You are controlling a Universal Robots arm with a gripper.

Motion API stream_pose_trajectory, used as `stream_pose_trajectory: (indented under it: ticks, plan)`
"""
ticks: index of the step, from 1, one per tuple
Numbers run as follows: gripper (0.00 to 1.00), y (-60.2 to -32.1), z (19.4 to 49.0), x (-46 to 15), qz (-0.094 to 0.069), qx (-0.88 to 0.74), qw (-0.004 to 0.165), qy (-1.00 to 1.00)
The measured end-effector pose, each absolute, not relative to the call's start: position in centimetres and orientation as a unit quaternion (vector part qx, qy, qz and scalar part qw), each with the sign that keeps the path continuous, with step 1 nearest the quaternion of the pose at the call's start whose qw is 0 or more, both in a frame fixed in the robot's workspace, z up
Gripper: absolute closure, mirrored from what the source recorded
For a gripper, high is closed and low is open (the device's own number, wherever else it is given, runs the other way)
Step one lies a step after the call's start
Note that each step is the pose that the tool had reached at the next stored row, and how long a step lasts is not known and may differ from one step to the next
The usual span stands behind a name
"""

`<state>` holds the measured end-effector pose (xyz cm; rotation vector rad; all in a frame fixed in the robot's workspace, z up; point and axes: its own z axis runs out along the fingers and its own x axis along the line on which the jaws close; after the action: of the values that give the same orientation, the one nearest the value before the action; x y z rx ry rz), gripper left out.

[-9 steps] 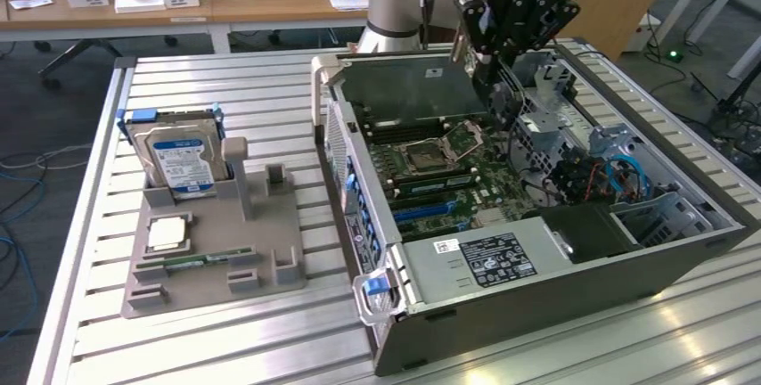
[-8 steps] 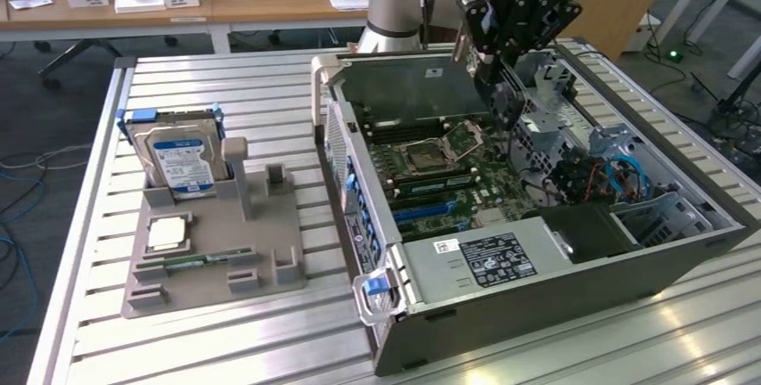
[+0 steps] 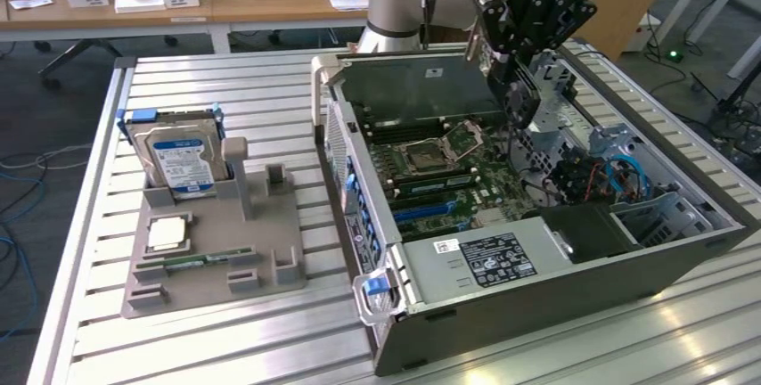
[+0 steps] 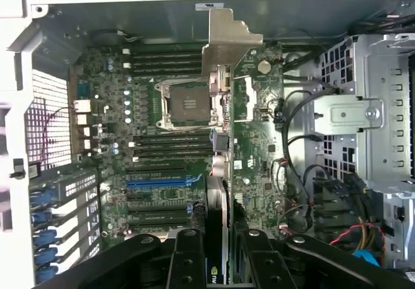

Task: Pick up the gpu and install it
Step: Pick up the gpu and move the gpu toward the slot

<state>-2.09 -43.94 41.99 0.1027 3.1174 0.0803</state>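
Black jaws of the gripper pinch the gpu between them, and the card sticks out past them over the open computer case.

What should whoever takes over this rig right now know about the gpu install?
Pincer: shut on the gpu, which is held edge-on with its pale bracket at the end away from the fingers.
Position: over the open computer case, above the motherboard.
Done: gpu picked up and brought to the case.
Left: the card does not appear to be seated in a slot yet.
Elsewhere: the hard drive stands in the grey holder at the exterior view's left.
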Motion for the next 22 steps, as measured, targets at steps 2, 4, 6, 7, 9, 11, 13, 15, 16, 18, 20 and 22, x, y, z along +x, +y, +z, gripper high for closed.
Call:
stream_pose_trajectory:
  ticks: [2,4,6,7,9,11,13,15,16,18,20,22]
  plan:
    - [0.74,-43.9,42.0,-1.9,0.026,0.033,0.011,0.999]
    - [0.74,-43.9,42.0,-1.9,0.026,0.033,0.011,0.999]
    - [0.74,-43.9,42.0,-1.9,0.026,0.033,0.011,0.999]
    - [0.74,-43.9,42.0,-1.9,0.026,0.033,0.011,0.999]
    - [0.74,-43.9,42.0,-1.7,0.026,0.033,0.011,0.999]
    - [0.74,-43.9,42.0,-1.2,0.026,0.033,0.011,0.999]
    - [0.74,-43.9,42.0,-0.6,0.026,0.033,0.011,0.999]
    - [0.74,-43.9,42.0,-0.1,0.026,0.033,0.011,0.999]
    - [0.74,-43.9,42.0,0.2,0.026,0.033,0.011,0.999]
    - [0.74,-43.9,42.0,0.7,0.026,0.033,0.011,0.999]
    - [0.74,-43.9,42.0,1.2,0.026,0.033,0.011,0.999]
    - [0.74,-43.9,42.0,1.8,0.026,0.033,0.011,0.999]
